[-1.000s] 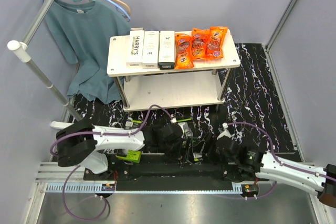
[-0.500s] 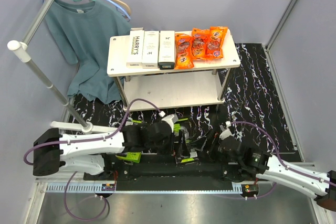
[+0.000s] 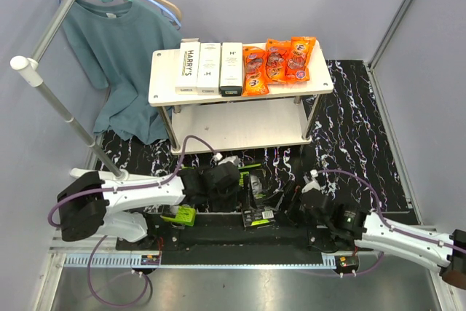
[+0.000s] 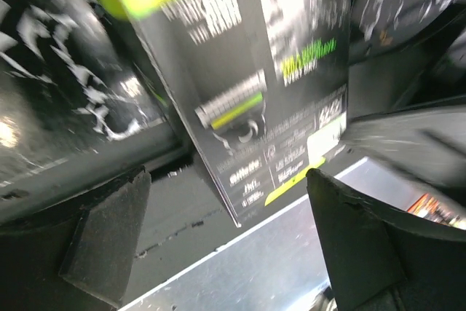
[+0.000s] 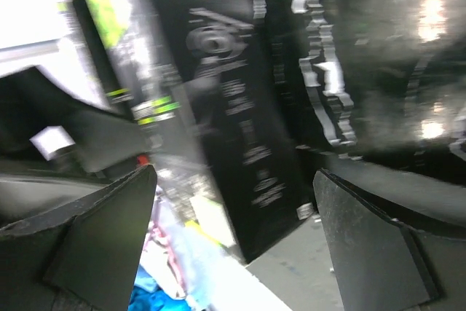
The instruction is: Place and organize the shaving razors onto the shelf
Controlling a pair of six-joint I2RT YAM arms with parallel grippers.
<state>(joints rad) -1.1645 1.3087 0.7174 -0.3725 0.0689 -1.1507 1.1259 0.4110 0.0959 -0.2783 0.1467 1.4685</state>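
Note:
Three slim white shaving razors (image 3: 209, 68) lie side by side on the top board of the shelf (image 3: 164, 81). Two black shaving razors with lime-green labels lie on the dark mat between my grippers, one (image 3: 254, 182) showing a face and the other (image 3: 259, 215) just nearer. My left gripper (image 3: 234, 186) stands open just left of them. In the left wrist view one black box (image 4: 255, 85) lies ahead of the wide jaws (image 4: 226, 242), not between them. My right gripper (image 3: 293, 205) is open to their right, a black box (image 5: 240, 129) ahead of it (image 5: 237, 245).
Orange snack packets (image 3: 278, 63) fill the right half of the top board. The lower board (image 3: 240, 125) is bare. A teal shirt (image 3: 116, 56) hangs from a slanted rail (image 3: 58, 100) at the left. Black marbled mat (image 3: 349, 121) covers the table.
The left gripper has drawn back to the left, uncovering the two black boxes. The right gripper's jaws have spread wider.

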